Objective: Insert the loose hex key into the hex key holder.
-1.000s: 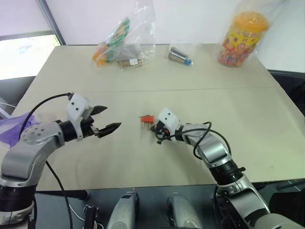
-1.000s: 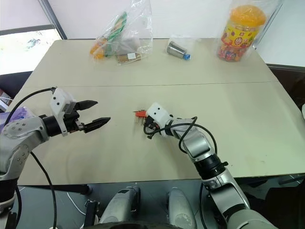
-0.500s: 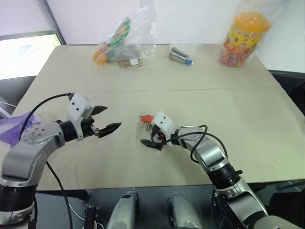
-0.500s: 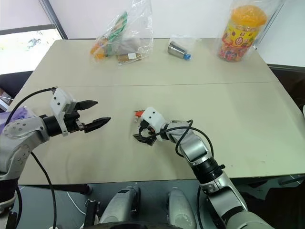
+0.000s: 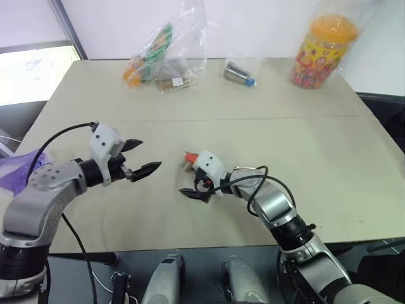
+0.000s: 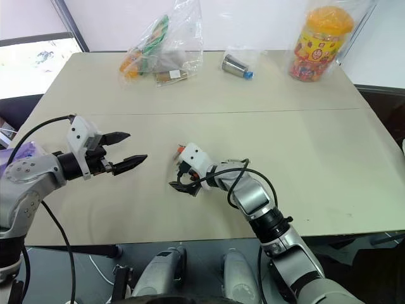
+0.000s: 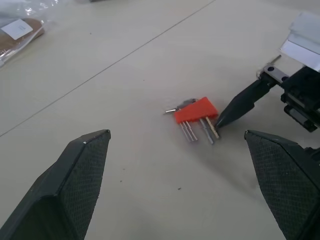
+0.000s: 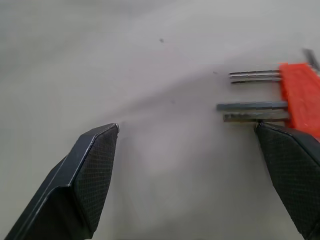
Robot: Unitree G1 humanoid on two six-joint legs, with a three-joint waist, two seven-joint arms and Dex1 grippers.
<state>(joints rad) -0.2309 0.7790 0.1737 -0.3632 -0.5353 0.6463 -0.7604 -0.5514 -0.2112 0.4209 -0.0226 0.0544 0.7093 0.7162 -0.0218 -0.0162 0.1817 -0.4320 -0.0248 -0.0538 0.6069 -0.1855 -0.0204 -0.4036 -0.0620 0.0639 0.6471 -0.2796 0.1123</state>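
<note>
The hex key holder lies flat on the table near its middle, with four short keys protruding side by side from one long edge. A thin silver-grey piece juts from behind the block's far edge; it may be the loose hex key, though the view is too poor to confirm this.

The right gripper rests low over the table just beside the holder, its two fingers spread wide and holding nothing. One fingertip sits at the tip of the outermost protruding key; whether they touch cannot be told. A second ago this gripper stood on the other side of the holder, nearer the robot's right; it has since swung leftward, and its fingers have parted.

The left gripper hovers well apart from the holder, fingers spread and empty, unchanged in place.

Along the far edge stand four items, well clear of the work: two clear bags, one small metal cylinder, and one jar with an orange lid.
</note>
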